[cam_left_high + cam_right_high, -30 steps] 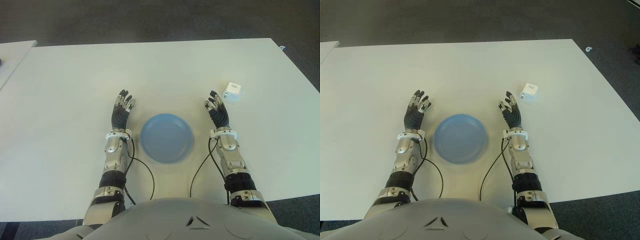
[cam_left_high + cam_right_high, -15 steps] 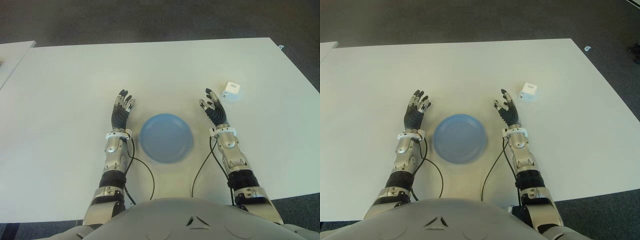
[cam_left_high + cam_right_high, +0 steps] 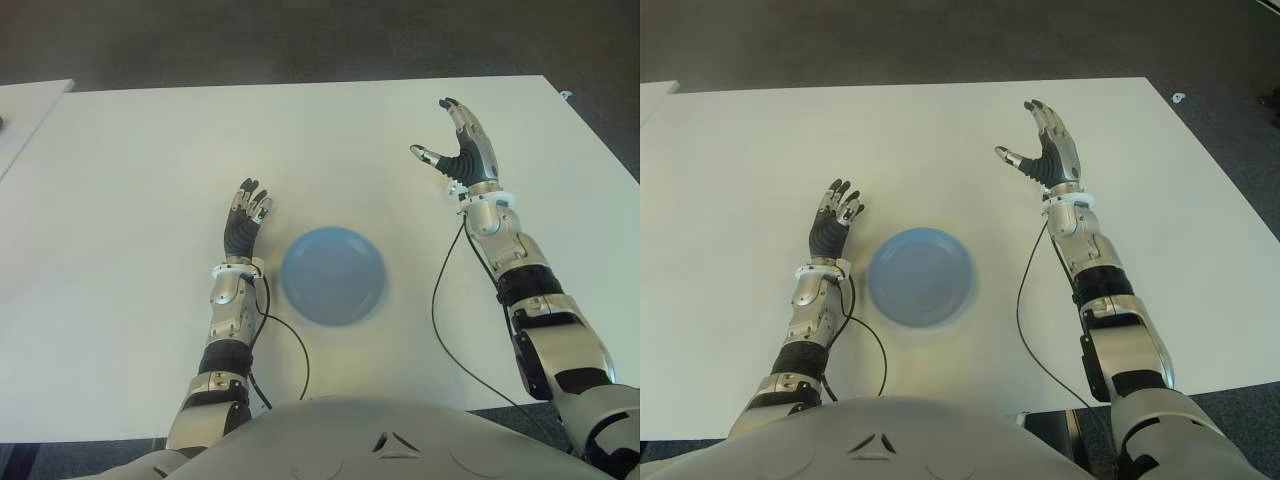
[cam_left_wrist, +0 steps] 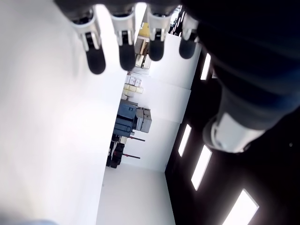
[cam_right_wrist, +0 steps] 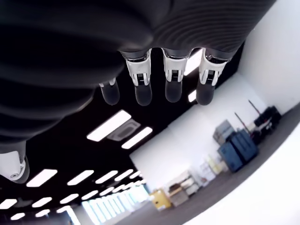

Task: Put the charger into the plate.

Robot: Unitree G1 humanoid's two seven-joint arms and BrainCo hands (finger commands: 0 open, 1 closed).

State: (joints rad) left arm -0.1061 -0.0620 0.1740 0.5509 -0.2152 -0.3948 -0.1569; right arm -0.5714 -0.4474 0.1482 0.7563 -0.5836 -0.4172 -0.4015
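while the right hand is hanging raised over the far right part of the table with fingers spread and nothing in them, the charger is only just showing beside the right wrist.
it is mostly hiding under that hand, so a blind reach is risking knocking it away or closing on air; one blue plate is sitting near the robot, two hands are showing, and the left hand, also spread and holding nothing, is showing just left of the plate.
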